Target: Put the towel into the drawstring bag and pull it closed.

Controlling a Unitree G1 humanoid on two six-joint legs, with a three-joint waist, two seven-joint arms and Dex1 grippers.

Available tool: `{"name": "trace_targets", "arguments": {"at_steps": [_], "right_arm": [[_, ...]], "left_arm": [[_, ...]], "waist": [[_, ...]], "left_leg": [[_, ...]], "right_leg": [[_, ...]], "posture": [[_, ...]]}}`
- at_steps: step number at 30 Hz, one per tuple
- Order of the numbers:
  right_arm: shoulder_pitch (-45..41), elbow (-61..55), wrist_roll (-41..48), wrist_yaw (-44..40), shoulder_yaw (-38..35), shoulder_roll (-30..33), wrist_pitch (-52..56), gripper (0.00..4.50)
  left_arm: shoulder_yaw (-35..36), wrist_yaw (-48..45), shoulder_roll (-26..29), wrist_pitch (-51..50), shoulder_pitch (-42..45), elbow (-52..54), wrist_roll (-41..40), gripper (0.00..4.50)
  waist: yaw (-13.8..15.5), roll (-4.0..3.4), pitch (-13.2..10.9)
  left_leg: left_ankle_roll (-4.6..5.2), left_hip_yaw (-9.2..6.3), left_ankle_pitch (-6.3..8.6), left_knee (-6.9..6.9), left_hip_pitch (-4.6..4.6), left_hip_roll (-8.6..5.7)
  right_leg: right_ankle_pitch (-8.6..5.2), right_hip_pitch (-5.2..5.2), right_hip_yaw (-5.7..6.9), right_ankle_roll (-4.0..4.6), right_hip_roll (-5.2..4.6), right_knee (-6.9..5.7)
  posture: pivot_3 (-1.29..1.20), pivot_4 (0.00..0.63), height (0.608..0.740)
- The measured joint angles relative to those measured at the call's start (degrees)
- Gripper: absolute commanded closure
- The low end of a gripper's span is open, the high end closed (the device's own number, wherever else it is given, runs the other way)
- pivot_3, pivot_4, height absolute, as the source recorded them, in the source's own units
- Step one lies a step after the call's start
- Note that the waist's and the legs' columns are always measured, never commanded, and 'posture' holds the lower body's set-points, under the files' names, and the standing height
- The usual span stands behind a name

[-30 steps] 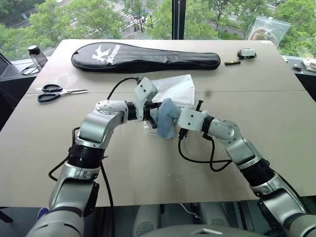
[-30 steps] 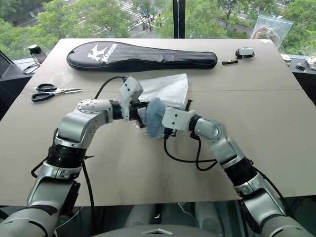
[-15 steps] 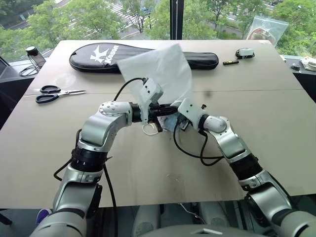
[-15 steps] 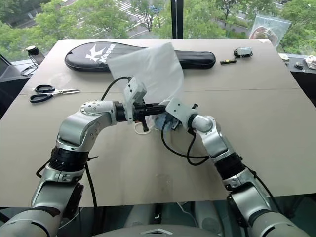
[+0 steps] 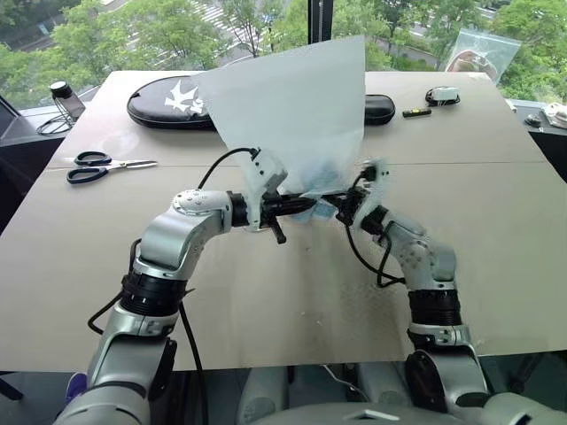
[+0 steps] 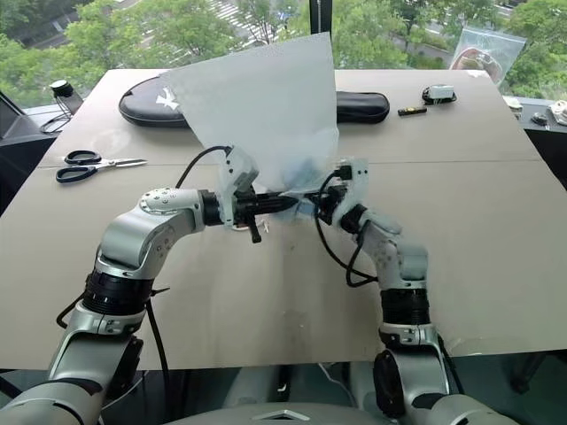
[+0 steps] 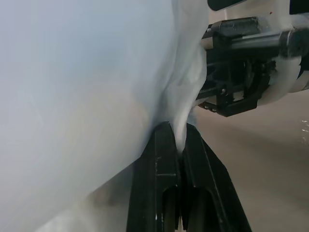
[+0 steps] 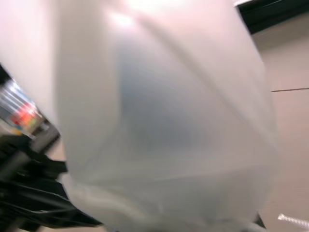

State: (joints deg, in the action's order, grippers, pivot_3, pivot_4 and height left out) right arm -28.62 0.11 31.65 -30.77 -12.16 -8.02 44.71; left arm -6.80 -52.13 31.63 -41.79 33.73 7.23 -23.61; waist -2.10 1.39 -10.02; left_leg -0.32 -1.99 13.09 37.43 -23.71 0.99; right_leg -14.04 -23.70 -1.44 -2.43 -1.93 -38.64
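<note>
One thin white semi-translucent fabric drawstring bag [image 5: 292, 106], raised off the table [image 5: 496, 230] and fanned upward and away from both grippers, its narrowed lower end gathered between them; one small light blue fluffy terry towel [image 5: 321, 177], seen as a blue shadow through the fabric just above and between the two grippers, low in the bag; one left gripper [image 5: 306, 204], black fingers [image 7: 164, 159] pressed together on a fold of the bag fabric, pinching it tight; one right gripper [image 5: 344, 205], fingers nearly together against the bag's lower edge just beside the left gripper's tip, with what it grips hidden by the cloth; one long black racket case [image 5: 159, 104] with white lettering, beyond the grippers and partly behind the raised bag; one pair of black-handled scissors [image 5: 97, 165], well apart to the left of the left gripper; one clear plastic zip pouch [image 5: 483, 53] at the far right edge, well beyond the right gripper; one small black-and-white device [image 5: 442, 96] and one small dark stick-shaped item [image 5: 416, 112] far beyond the right gripper; one small dark-capped bottle [image 5: 64, 97] at the far left
</note>
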Motion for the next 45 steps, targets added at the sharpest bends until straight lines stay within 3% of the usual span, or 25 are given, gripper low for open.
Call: {"name": "trace_targets", "arguments": {"at_steps": [7, 16, 31, 36, 42, 45], "right_arm": [[0.8, -3.2, 11.1, 2.0, -3.7, 0.6, 4.1, 4.45], [2.8, -5.3, 17.4, 4.5, -3.5, 0.8, 5.2, 4.45], [2.5, -5.2, 31.7, 16.7, -5.4, -1.0, -4.9, 4.45], [2.2, -5.3, 19.0, 16.2, 4.5, 0.4, -11.5, 4.45], [2.7, -6.5, 0.4, 12.0, 15.0, 8.1, -20.7, 4.45], [3.3, -6.4, 3.6, 12.3, 12.5, 5.2, -19.5, 4.45]], "left_arm": [[0.5, 0.3, -0.9, 0.7, 3.6, -2.7, -1.3, 4.5], [3.6, 2.1, -1.8, 0.3, 9.0, -8.5, -1.9, 4.5], [3.4, 3.0, -3.6, -11.7, 6.4, 1.3, -10.2, 4.5], [5.7, 6.6, -8.7, -17.2, 7.1, 1.6, -15.2, 4.5], [6.7, 10.0, -9.9, -21.7, 6.9, 1.8, -17.1, 4.5], [7.8, 10.8, -10.6, -22.7, 6.9, 1.8, -18.3, 4.5]], "waist": [[-0.1, -0.02, 0.0], [-0.3, -0.02, 0.0], [-0.2, -0.03, 0.0], [-0.4, -0.04, 0.0], [-0.2, -0.04, 0.0], [-0.3, -0.04, 0.0]], "left_leg": [[0.0, 0.0, 0.0, 0.0, 0.01, 0.0], [0.0, 0.01, 0.0, -0.01, 0.0, 0.0], [0.0, 0.02, 0.0, -0.02, -0.02, 0.02], [0.0, 0.03, 0.0, -0.03, -0.02, 0.02], [0.0, 0.02, 0.0, -0.02, -0.03, -0.01], [0.0, 0.0, 0.0, -0.03, -0.03, 0.04]], "right_leg": [[0.0, 0.0, 0.01, 0.0, 0.02, -0.02], [0.0, -0.01, -0.01, -0.01, 0.02, 0.0], [0.0, -0.01, -0.02, -0.01, 0.01, 0.04], [-0.01, -0.04, -0.04, -0.02, 0.04, 0.04], [-0.01, -0.02, -0.03, -0.02, 0.01, 0.08], [0.0, -0.03, -0.03, -0.01, 0.03, 0.07]], "posture": [[0.0, 0.15, 0.74], [0.0, 0.15, 0.74], [0.0, 0.15, 0.74], [0.0, 0.15, 0.74], [0.0, 0.15, 0.74], [0.0, 0.15, 0.74]]}}
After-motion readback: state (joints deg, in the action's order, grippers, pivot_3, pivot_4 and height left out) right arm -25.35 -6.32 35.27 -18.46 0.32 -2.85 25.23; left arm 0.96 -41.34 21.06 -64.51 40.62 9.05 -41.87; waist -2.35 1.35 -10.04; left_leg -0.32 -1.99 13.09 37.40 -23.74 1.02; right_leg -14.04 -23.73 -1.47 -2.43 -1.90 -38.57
